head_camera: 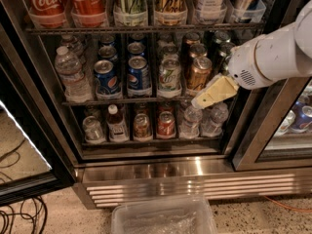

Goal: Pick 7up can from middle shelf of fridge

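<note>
Gripper held at the front edge of the middle shelf, right of centre.
The 7up can was seen upright in that shelf's front row inside the fridge, between a Pepsi can and a bronze can. The jaws were seen wide open, empty, lower right of it, untouched.

Tall Coca-Cola cans stand upper left; two Pepsi cans sit left of centre beside a water bottle. A clear bin lies bottom centre, cables lower left. My claw hangs right of centre.
</note>
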Controlling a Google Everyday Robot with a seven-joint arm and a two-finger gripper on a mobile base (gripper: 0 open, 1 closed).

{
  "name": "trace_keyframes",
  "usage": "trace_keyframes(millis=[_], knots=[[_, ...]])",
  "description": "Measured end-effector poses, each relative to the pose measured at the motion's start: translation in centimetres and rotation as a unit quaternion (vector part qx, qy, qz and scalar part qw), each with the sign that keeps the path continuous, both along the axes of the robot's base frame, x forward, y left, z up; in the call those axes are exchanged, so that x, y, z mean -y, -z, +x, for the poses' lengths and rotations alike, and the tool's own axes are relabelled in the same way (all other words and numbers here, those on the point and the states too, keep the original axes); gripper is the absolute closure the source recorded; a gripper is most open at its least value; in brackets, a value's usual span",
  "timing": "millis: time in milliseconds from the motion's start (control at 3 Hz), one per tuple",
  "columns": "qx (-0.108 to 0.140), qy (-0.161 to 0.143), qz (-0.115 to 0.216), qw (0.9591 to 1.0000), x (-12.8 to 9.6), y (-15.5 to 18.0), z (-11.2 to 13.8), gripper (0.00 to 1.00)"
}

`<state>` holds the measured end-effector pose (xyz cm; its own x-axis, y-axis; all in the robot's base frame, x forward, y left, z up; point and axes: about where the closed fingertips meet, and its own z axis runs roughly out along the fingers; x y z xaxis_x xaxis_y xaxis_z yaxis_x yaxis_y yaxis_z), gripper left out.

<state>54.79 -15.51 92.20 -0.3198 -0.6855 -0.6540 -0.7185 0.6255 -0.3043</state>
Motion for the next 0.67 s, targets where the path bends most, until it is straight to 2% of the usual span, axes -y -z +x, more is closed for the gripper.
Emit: trace_keyframes(millis=[333, 667], knots=[[0.003, -0.007, 0.023, 0.9997, -2.3, 1.0, -0.2, 0.00], [0.019, -0.011, 0.068, 0.9975, -5.8, 1.6, -0.8, 0.00]])
